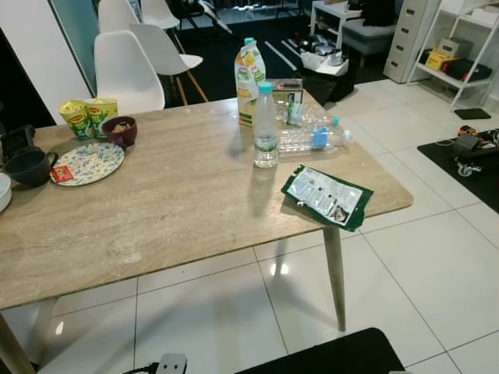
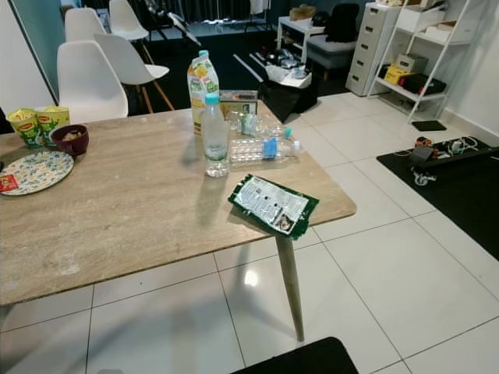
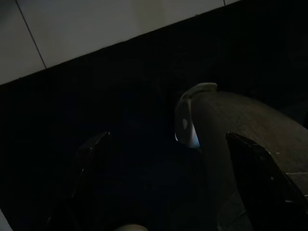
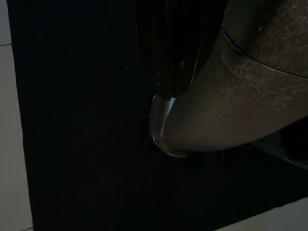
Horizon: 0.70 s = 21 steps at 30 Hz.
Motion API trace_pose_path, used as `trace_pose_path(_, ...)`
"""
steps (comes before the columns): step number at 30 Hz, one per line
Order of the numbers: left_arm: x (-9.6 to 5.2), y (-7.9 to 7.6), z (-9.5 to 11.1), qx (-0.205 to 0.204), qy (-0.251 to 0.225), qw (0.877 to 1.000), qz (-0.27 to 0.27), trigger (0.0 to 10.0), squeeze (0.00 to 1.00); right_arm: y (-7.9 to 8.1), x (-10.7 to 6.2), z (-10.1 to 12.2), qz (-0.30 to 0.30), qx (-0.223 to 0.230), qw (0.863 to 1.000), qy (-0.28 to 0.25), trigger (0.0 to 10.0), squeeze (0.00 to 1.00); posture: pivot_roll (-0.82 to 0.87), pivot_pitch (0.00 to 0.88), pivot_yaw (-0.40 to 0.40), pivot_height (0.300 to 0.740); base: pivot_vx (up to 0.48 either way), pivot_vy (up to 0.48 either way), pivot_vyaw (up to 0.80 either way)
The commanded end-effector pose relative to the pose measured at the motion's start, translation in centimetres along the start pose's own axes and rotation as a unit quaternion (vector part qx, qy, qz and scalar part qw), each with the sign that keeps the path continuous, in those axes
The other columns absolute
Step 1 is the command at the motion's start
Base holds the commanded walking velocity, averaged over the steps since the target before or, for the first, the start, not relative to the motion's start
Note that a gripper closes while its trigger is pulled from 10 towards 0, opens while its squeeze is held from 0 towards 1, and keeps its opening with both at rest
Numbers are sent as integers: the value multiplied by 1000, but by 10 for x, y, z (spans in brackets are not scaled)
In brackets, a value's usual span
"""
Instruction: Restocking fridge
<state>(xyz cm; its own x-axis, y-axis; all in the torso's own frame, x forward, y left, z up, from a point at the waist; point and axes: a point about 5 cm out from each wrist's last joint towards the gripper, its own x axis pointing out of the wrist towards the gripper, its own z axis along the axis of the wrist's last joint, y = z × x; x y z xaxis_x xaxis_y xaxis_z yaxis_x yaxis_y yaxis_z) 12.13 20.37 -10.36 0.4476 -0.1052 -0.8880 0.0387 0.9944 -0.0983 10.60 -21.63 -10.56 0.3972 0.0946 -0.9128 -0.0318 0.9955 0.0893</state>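
The water bottle (image 1: 266, 126) stands upright on the table (image 1: 156, 210), just in front of the juice carton (image 1: 249, 79). The left gripper (image 3: 168, 183) hangs spread apart over a dark mat, well away from the bottle; whether the right gripper is clenched cannot be told

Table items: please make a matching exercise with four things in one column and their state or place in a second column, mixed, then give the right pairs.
Column one:
1. upright water bottle
2. second clear bottle
3. green packet
4. dark red bowl

Column two:
A. hangs partly over the table's near edge
B. stands with a blue cap on top
C. sits beside the patterned plate
D. lies on its side

Pairs: 1-B, 2-D, 3-A, 4-C
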Motion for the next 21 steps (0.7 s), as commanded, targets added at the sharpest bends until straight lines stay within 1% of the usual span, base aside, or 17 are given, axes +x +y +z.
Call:
trace_pose_path(1, -1, 2, -5, -2, 11, 1000, 4, 10000, 0, -2, -1, -2, -3, 2, 1000, 0, 10000, 0, -7, 0, 15, 740, 0, -472, 0)
trace_pose_path(6, -1, 2, -5, 3, 11, 1000, 9, 10000, 0, -1, -1, -2, -1, 1, 1000, 2, 10000, 0, -5, 0, 16, 740, 0, -477, 0)
trace_pose_path(11, -1, 4, -5, -4, 8, 1000, 19, 10000, 0, 1, 0, -2, 0, 0, 1000, 3, 10000, 0, -5, 0, 19, 740, 0, 0, 0)
trace_pose_path(13, -1, 4, -5, 1, 9, 1000, 22, 10000, 0, 1, 0, -2, 1, 1, 1000, 3, 10000, 0, -4, 0, 20, 740, 0, 0, 0)
trace_pose_path(21, -1, 4, -5, -2, 6, 1000, 18, 10000, 0, 3, 1, -2, 3, 4, 1000, 1, 10000, 0, -4, 0, 23, 740, 0, 0, 0)
